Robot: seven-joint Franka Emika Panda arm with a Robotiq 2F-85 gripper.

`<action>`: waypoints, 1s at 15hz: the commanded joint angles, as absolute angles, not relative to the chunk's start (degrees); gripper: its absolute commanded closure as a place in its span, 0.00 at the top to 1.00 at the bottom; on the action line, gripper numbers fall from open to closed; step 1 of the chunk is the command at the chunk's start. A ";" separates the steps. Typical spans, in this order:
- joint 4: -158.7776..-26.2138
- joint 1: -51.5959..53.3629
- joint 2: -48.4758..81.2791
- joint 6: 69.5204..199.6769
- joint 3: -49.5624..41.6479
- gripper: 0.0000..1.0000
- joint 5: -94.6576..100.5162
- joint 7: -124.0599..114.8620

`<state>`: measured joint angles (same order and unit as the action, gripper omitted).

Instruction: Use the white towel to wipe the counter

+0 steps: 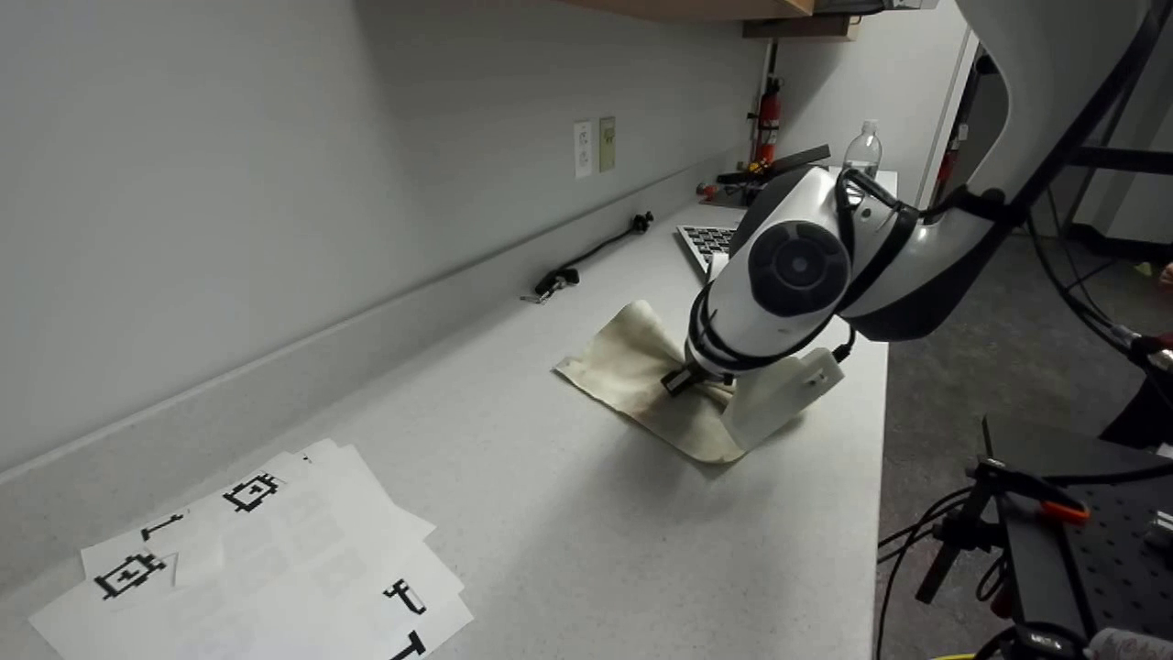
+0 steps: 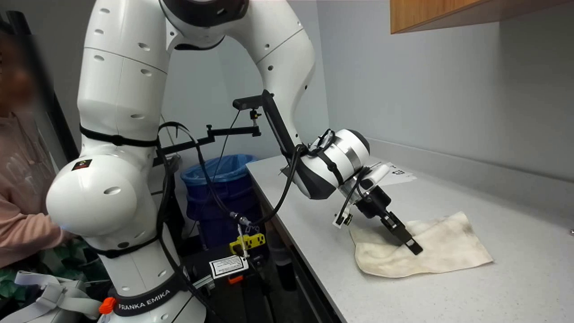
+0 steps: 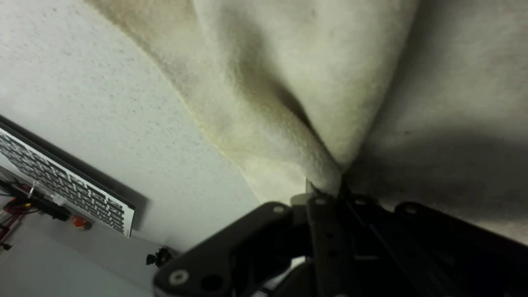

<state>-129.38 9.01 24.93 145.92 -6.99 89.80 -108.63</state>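
1. At the end effector point(image 3: 339, 193), lower middle of the wrist view: closed narrow on a pinched fold of the white towel point(image 3: 354, 95).
2. Tilted downward at the end of the white arm point(image 1: 875, 234), upper right of an exterior view.
3. Creased along the towel toward the grip, with cloth across most of the upper middle and right of the wrist view.
4. With the rest of the towel spread rumpled on the surface point(image 1: 568, 532), right of center in both exterior views, and stained in faint brownish patches.
5. Separated by a strip of surface from a keyboard point(image 3: 62, 177) at the lower left of the wrist view.
6. Well apart from overlapping paper sheets point(image 1: 302, 559) with black markings, lower left of an exterior view.
7. Farther out, toward a see-through bottle point(image 1: 863, 151) and a red fire extinguisher point(image 1: 768, 124), upper right of an exterior view.
8. Left of center in an exterior view, out to a blue bin point(image 2: 219, 202).
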 commanded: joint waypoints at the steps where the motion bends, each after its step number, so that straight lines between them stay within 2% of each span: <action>1: -128.61 4.64 26.48 147.84 -0.93 0.01 88.15 -108.53; 15: -129.55 0.72 26.54 140.37 -0.11 0.01 98.96 -109.77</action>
<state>-129.36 2.88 25.40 142.06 -0.72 96.79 -108.60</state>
